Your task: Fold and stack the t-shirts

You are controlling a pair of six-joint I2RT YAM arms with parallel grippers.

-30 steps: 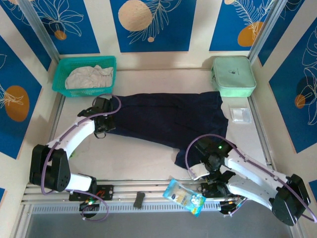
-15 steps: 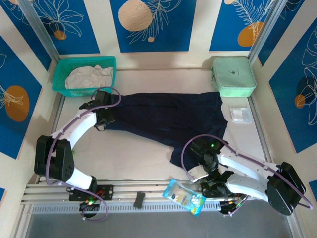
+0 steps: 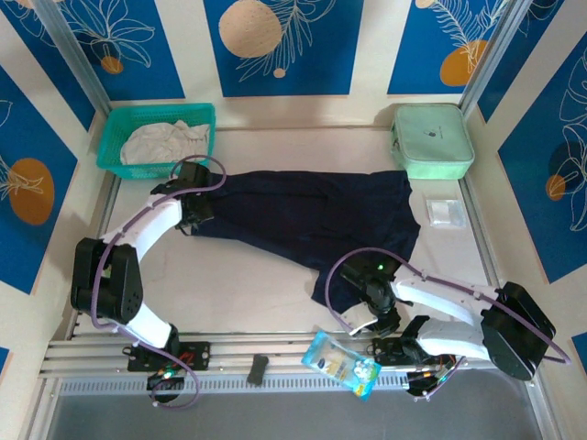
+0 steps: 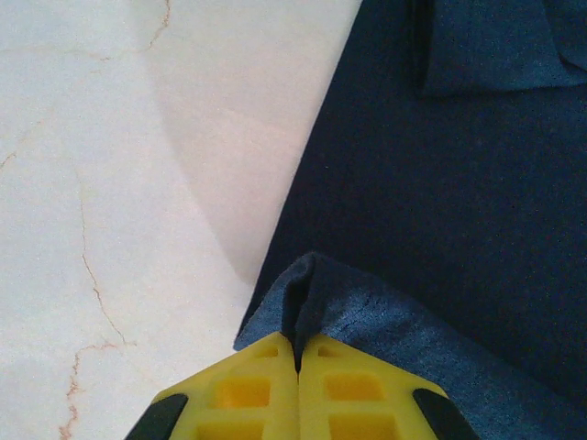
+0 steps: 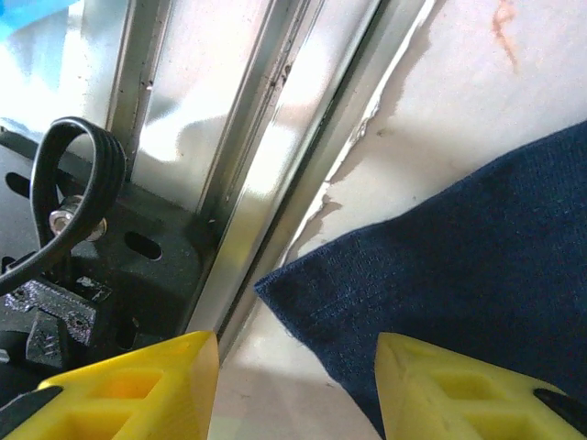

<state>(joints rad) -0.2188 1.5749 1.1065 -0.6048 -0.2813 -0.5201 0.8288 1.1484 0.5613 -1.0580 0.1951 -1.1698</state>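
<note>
The dark navy t-shirt (image 3: 312, 220) lies spread across the middle of the table. My left gripper (image 3: 196, 209) is at its left edge, shut on a pinched fold of the navy cloth (image 4: 367, 312), which rises just above the yellow fingertips (image 4: 257, 385). My right gripper (image 3: 365, 307) hovers open over the shirt's near corner (image 5: 440, 275); the corner lies between the spread yellow fingers (image 5: 138, 385), close to the table's metal rail (image 5: 266, 183). The off-white t-shirt (image 3: 163, 142) sits crumpled in the teal basket (image 3: 110, 137) at the back left.
A mint-green case (image 3: 431, 139) stands at the back right, with a small clear packet (image 3: 445, 212) in front of it. A blue snack packet (image 3: 341, 364) and a small black item (image 3: 258, 369) rest on the front rail by the arm bases.
My left gripper has drawn the shirt's left edge a little farther back. My right gripper has come down a little over the shirt's near corner.
</note>
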